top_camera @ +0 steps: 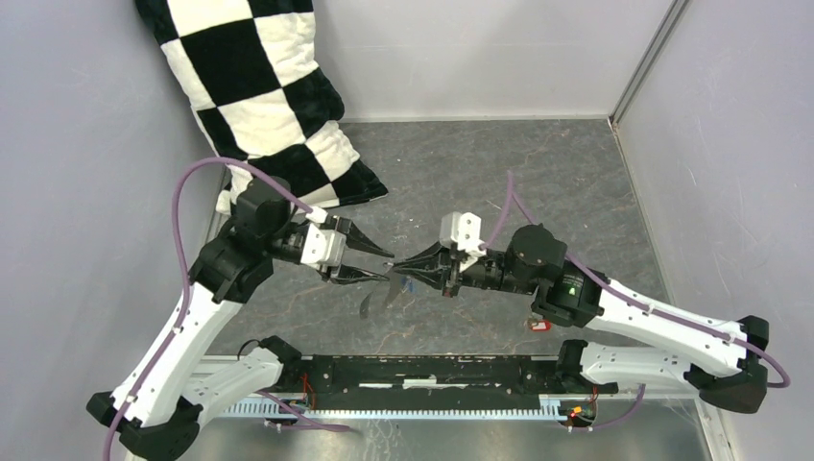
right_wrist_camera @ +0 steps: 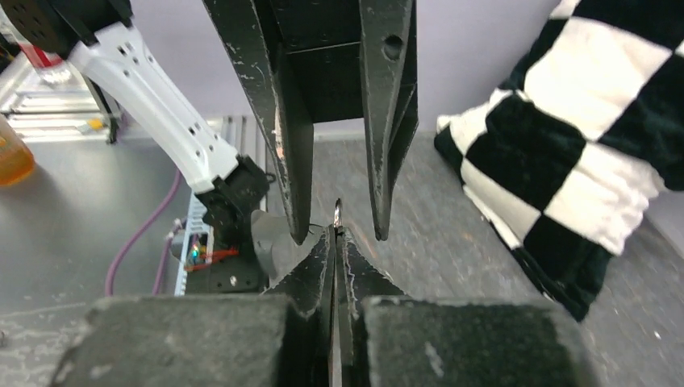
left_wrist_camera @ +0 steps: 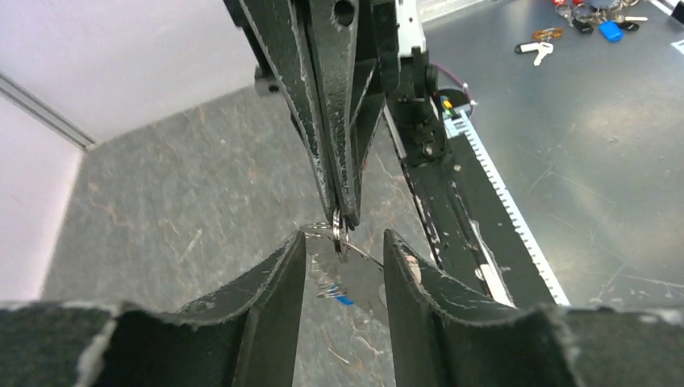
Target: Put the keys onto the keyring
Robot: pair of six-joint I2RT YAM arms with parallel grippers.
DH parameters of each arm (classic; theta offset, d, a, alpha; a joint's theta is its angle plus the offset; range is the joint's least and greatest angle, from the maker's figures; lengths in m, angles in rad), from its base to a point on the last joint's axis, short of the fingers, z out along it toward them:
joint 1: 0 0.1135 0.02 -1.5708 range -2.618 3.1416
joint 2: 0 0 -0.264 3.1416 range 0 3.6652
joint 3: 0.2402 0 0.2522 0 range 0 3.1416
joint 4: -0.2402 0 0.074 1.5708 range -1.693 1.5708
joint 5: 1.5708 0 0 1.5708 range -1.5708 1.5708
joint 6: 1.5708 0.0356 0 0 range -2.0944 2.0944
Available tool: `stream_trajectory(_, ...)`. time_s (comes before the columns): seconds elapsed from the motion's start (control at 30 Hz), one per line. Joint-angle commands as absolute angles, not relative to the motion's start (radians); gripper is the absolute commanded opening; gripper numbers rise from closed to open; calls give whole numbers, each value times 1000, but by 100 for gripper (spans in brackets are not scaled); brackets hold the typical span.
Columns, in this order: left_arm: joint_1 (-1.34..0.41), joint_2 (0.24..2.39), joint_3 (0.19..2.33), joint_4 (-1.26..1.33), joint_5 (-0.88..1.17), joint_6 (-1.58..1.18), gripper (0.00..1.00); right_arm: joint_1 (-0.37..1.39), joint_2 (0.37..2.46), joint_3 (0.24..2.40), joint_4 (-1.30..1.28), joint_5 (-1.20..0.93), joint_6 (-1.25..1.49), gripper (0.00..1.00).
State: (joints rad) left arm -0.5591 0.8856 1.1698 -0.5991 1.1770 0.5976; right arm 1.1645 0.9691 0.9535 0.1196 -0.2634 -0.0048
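My right gripper [top_camera: 403,264] is shut on the keyring and holds it above the table middle. The keyring is a grey flat band [top_camera: 376,300] that hangs below the tips; it also shows in the left wrist view [left_wrist_camera: 367,278] and the right wrist view [right_wrist_camera: 270,242]. A thin metal ring [right_wrist_camera: 337,213] sticks out of the shut tips [left_wrist_camera: 345,216]. My left gripper [top_camera: 388,267] is open, its fingers [right_wrist_camera: 294,161] straddling the right gripper's tips without touching the band. A blue key head [left_wrist_camera: 344,299] shows under the band. The red key [top_camera: 538,325] lies on the table beside the right arm.
A black-and-white checkered pillow [top_camera: 269,96] leans in the back left corner, behind the left arm. Grey walls close the back and both sides. A black rail [top_camera: 422,370] runs along the near edge. Several loose keys [left_wrist_camera: 597,20] lie on the metal surface beyond the rail.
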Motion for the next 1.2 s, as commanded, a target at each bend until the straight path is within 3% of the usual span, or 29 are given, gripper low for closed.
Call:
stream_trajectory(0.0,-566,932,1218,-821,1019,789,48,1170,1002,1103,-155,-199,-58,1)
stream_trajectory(0.47,-567,946,1215,-844,973,849,42,1171,1160,1336,-491,-159,-124,1)
stream_trajectory(0.73,-567,953,1207,-844,1054,848,35,1171,1174,1346,-472,-189,-118,1)
stream_trajectory(1.17,-566,936,1159,-844,1067,858,32,1171,1210,1379,-453,-224,-115,1)
